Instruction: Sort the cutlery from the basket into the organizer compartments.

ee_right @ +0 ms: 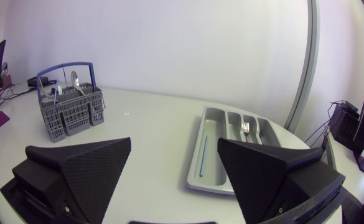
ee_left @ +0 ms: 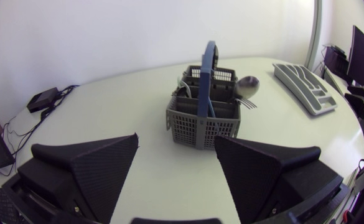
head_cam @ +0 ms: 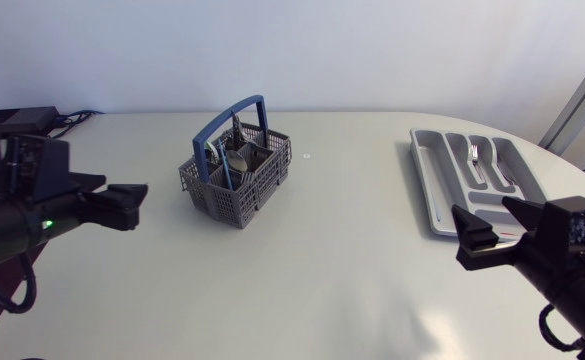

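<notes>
A grey cutlery basket (head_cam: 236, 180) with a blue handle stands left of the table's middle, with several spoons and forks (head_cam: 234, 155) upright in it. The grey organizer (head_cam: 424, 175) lies at the right and holds a fork (head_cam: 475, 155) and another piece (head_cam: 500, 172). My left gripper (head_cam: 130, 203) hovers left of the basket, open and empty. In the left wrist view the left gripper (ee_left: 177, 142) points at the basket (ee_left: 203, 118). My right gripper (head_cam: 492, 218) hangs open over the organizer's near end. In the right wrist view, ahead of this gripper (ee_right: 174, 144), are the organizer (ee_right: 197, 177) and fork (ee_right: 245, 129).
A thin blue stick (ee_right: 203, 155) lies in the organizer's long compartment. A black box with cables (head_cam: 27, 117) sits at the table's far left corner. Bare white tabletop spans between basket and organizer.
</notes>
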Tool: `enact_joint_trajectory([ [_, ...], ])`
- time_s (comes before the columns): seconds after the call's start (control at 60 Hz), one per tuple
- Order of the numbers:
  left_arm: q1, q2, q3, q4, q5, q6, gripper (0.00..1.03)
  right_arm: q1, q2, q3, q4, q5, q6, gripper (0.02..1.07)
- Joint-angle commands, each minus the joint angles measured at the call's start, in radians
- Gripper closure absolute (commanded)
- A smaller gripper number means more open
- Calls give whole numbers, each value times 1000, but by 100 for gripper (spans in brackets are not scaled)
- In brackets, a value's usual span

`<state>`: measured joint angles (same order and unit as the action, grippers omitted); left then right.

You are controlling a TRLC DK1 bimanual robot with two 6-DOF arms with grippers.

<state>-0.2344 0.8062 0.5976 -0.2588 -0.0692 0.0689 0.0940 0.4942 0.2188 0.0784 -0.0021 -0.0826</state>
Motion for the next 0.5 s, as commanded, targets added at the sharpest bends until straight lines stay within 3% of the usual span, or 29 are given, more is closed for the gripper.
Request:
enact_joint_trajectory([
  [0.0, -17, 108, 67, -33, 37, 94, 18, 9, 118, 65, -2, 7, 4, 7],
  [0.1, -23, 231, 126, -79, 66, 147, 13, 38, 225, 126, -46, 7, 4, 7],
  [0.217, 46, 372, 199, -76, 209, 169, 13, 84, 291, 212, -149, 22, -2, 7],
  [0.483, 44, 539, 315, 27, 243, 181, 18, 153, 406, 343, -310, -44, -103, 7],
])
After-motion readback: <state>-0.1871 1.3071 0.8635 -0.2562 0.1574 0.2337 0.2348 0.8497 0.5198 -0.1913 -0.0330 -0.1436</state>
